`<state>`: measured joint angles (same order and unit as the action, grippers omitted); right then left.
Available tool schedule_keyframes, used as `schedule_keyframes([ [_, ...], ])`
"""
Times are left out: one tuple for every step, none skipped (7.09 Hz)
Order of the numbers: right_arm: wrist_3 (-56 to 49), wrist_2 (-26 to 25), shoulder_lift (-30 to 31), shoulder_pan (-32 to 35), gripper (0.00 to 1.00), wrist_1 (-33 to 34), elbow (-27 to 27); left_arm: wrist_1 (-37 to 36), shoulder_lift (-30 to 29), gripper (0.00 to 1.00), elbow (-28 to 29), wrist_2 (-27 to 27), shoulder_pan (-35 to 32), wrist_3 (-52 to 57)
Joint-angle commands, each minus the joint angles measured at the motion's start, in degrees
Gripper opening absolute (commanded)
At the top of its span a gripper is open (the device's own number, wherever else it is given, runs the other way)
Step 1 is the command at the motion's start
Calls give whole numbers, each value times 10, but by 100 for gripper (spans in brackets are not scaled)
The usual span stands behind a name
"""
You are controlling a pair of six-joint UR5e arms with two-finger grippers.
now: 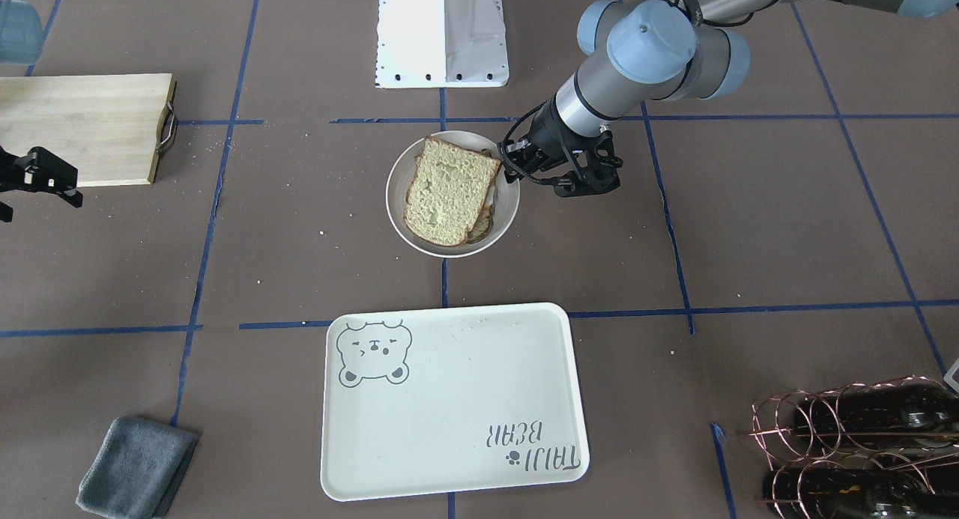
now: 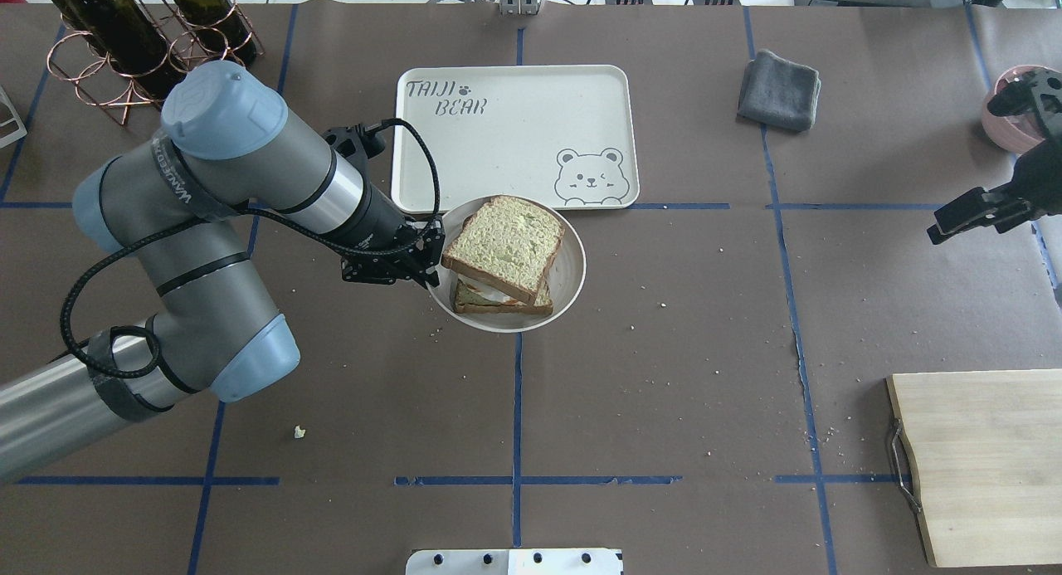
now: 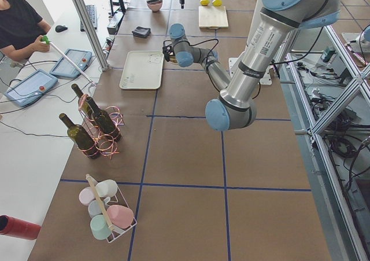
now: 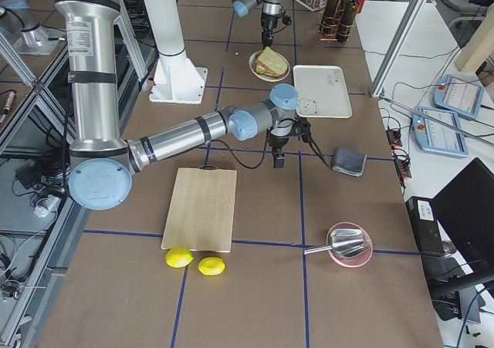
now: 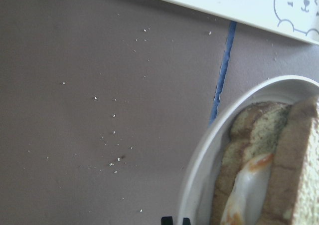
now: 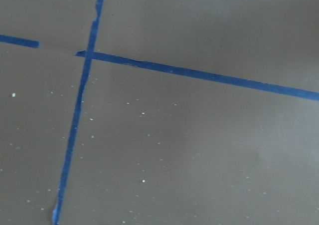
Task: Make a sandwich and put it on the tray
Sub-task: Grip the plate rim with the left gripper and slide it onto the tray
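Observation:
The sandwich (image 2: 504, 247) is two bread slices stacked askew, with the fried egg (image 5: 245, 187) showing between them. It lies on a small round white plate (image 2: 572, 264) near the table's middle. My left gripper (image 2: 427, 266) is at the plate's left rim with its fingertips (image 5: 165, 219) close together on the rim, and the plate looks slightly raised. The cream tray (image 2: 506, 119) with the bear drawing lies just beyond the plate and holds nothing. My right gripper (image 2: 962, 170) hangs open and empty at the far right, away from the sandwich.
A wooden cutting board (image 2: 983, 463) lies at the near right, with two lemons (image 4: 197, 261) beside it. A grey cloth (image 2: 778, 79) and a pink bowl (image 2: 1000, 123) sit at the far right. Wine bottles in a copper rack (image 2: 124, 36) stand at the far left.

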<state>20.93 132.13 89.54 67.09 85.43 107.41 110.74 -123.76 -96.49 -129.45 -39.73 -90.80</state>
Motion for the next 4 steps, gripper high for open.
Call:
schedule_keyframes([
  [-117, 1, 7, 68, 100, 2, -61, 82, -66, 0, 129, 4, -27, -117],
  [-169, 2, 6, 103, 100, 2, -94, 131, -82, 0, 175, 43, -33, -164],
  [-189, 2, 8, 127, 100, 2, -111, 141, -106, 0, 212, 100, -33, -198],
  [-189, 2, 17, 151, 100, 0, -116, 170, -125, 0, 255, 131, -32, -238],
])
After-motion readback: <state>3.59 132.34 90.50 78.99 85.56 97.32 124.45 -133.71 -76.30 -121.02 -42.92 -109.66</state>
